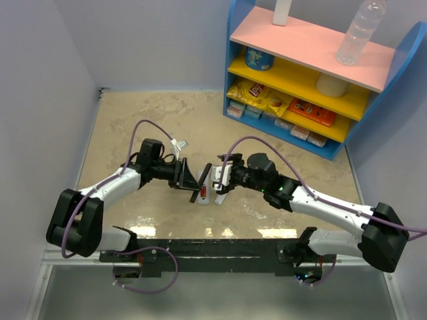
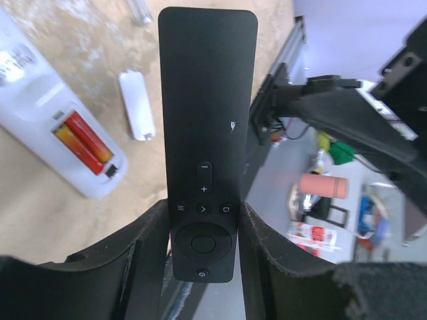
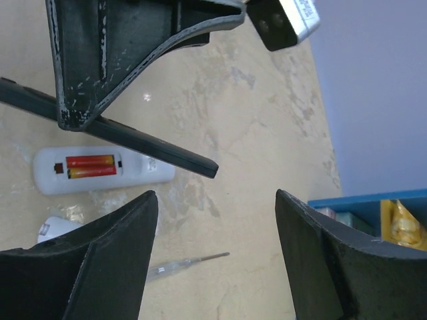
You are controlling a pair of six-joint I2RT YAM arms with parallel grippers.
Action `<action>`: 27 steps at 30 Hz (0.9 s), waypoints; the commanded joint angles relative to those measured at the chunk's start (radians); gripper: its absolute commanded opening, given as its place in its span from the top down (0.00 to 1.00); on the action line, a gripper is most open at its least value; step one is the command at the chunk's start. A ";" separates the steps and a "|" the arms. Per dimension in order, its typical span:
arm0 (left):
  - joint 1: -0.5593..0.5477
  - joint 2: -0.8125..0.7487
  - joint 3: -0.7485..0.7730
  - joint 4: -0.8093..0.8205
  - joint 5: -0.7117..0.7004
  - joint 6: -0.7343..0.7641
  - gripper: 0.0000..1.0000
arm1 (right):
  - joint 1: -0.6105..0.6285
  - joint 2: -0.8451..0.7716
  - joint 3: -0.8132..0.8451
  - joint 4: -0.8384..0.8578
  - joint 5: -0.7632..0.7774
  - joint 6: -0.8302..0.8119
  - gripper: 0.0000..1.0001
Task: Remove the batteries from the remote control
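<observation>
While the left pincer [image 2: 203,230] pinches the slim black plastic remote control [image 2: 207,100] by its button end, holding it off the beige marbled tabletop [image 3: 267,133], the right pincer [image 3: 217,257] sits spread wide, gripping nothing, near the remote's far tip. 2 orange-red cylindrical batteries [image 2: 83,141] lie side by side in the open compartment of a white plastic remote [image 2: 40,93] flat on the tabletop. 1 small white oblong cover plate [image 2: 137,105] lies near it, apart. Black remote's back face: hidden.

Our arms [image 1: 110,183] are white with black joints and purple cables [image 1: 150,122]. The left gripper [image 2: 203,220] and right gripper [image 3: 215,195] are matte black.
</observation>
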 commanded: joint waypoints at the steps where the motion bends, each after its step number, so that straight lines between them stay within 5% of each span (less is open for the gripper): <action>1: -0.008 -0.007 -0.078 0.176 0.148 -0.147 1.00 | -0.002 0.049 0.066 -0.068 -0.068 -0.106 0.28; 27: -0.022 0.017 -0.086 0.133 0.123 -0.024 1.00 | 0.074 0.260 0.192 -0.175 -0.083 -0.199 0.37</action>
